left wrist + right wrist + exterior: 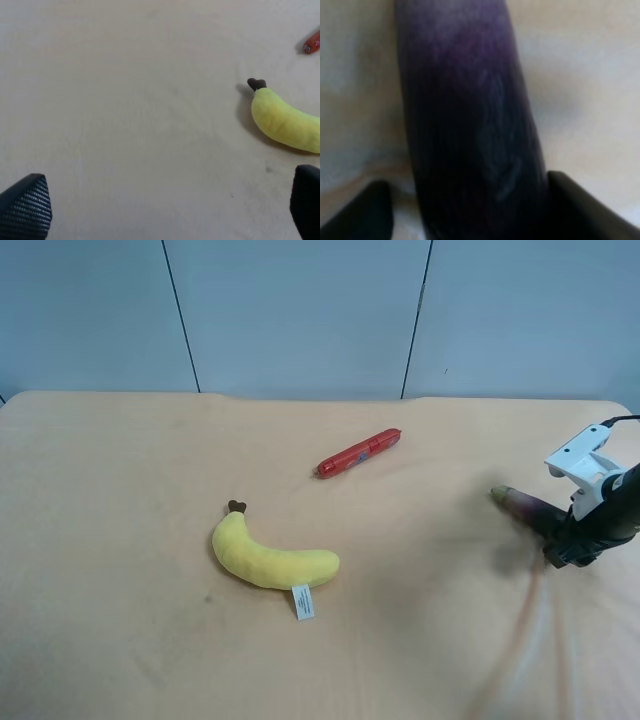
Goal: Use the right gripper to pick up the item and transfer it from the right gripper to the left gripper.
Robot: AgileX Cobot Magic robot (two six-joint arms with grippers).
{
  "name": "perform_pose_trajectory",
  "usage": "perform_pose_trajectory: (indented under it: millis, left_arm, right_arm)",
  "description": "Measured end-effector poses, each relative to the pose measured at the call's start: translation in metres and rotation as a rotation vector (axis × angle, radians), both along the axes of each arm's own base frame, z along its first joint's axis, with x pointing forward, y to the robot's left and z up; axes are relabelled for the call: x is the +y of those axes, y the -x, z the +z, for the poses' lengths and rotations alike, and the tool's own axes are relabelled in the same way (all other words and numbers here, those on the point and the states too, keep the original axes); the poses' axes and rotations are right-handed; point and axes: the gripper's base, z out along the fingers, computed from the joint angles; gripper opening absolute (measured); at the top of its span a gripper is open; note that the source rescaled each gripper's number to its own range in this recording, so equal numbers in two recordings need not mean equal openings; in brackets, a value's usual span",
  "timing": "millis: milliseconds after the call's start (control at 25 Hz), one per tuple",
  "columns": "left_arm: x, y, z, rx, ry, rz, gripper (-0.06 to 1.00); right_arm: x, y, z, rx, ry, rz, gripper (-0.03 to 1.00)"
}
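Note:
A dark purple eggplant sits at the right of the tan table, its greenish tip pointing away from the arm. My right gripper is shut on its thick end and seems to hold it just above the table, with a shadow below. In the right wrist view the eggplant fills the picture between the two black fingers of the right gripper. My left gripper is open and empty over bare table, with its fingertips wide apart. The left arm is out of the exterior high view.
A yellow plush banana with a white tag lies mid-table, and it also shows in the left wrist view. A red sausage-like stick lies behind it, and its end shows in the left wrist view. A blue-grey panel wall stands behind the table.

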Motion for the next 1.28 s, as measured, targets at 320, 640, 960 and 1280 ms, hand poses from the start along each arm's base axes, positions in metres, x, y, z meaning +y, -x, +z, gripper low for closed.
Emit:
perform_pose_trajectory:
  millis: [320,640,960,1280]
  left_arm:
    - [0.000,0.000,0.000,0.000,-0.001,-0.001,1.00]
    - [0.000,0.000,0.000,0.000,0.000,0.000,1.00]
    - [0.000,0.000,0.000,0.000,0.000,0.000,1.00]
    - [0.000,0.000,0.000,0.000,0.000,0.000,1.00]
  right_arm:
    - [0.002,0.000,0.001,0.010,0.000,0.006,0.01]
    - [0.011,0.004,0.025,-0.032,-0.005,0.014,0.01]
    - [0.026,0.008,0.065,-0.168,-0.026,0.019,0.01]
    - [0.079,-0.010,0.113,-0.345,-0.124,0.127,0.01]
